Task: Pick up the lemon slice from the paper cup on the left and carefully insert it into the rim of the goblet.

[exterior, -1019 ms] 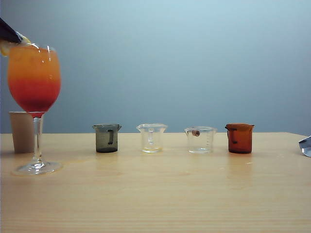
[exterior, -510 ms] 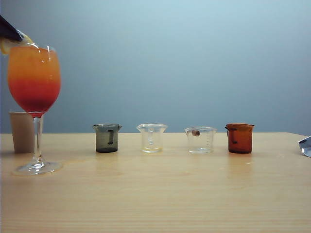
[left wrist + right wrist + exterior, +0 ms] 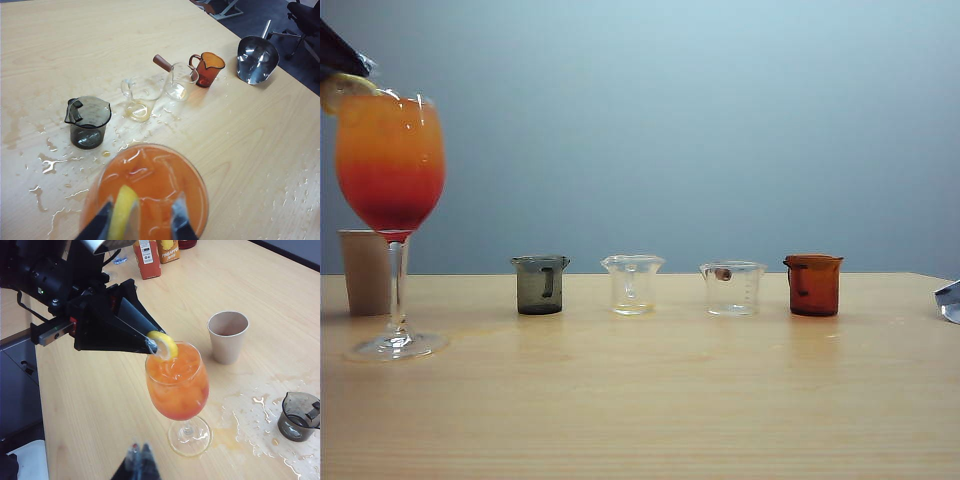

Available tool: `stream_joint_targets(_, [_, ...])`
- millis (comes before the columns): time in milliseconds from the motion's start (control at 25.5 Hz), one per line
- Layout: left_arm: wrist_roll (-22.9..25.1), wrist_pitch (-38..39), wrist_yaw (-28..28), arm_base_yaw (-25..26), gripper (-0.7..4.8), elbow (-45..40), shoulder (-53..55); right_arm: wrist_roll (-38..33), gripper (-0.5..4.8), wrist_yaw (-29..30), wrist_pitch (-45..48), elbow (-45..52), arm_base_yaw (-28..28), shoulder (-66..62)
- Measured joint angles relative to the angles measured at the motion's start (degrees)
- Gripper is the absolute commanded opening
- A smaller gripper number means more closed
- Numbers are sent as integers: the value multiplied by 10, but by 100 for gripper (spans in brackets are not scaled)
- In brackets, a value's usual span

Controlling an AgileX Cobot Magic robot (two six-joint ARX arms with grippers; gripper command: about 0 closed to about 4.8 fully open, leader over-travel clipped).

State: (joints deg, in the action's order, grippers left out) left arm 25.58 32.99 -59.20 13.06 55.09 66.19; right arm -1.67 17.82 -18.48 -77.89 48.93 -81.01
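Observation:
The goblet point(image 3: 390, 160) point(image 3: 177, 385), full of an orange-over-red drink, stands at the table's left. The yellow lemon slice point(image 3: 342, 88) point(image 3: 122, 212) point(image 3: 164, 344) sits on its rim. My left gripper point(image 3: 142, 209) point(image 3: 152, 345) hovers over the rim, open. One finger lies beside the slice and the other stands well apart from it. The beige paper cup point(image 3: 365, 270) point(image 3: 227, 337) stands just behind the goblet. My right gripper point(image 3: 139, 452) is shut and holds nothing, high over the table.
A grey beaker point(image 3: 540, 285), two clear beakers point(image 3: 632, 285) point(image 3: 732, 288) and an amber beaker point(image 3: 813, 285) stand in a row. A shiny metal scoop point(image 3: 257, 57) lies at the far right. Spilled liquid point(image 3: 55, 162) wets the table. Juice cartons point(image 3: 147, 257) stand behind the left arm.
My left gripper's jaws have parted. The lemon slice stays on the goblet's rim. Nothing else has moved.

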Motion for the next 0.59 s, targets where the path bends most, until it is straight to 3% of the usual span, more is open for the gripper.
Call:
stream_joint_targets(549, [-28, -6, -5, 0, 129, 12, -12, 0, -5, 0, 0, 0, 0, 0])
stream_joint_targets(588, [-32, -6, -5, 0, 97, 12, -13, 0, -5, 0, 0, 0, 0, 0])
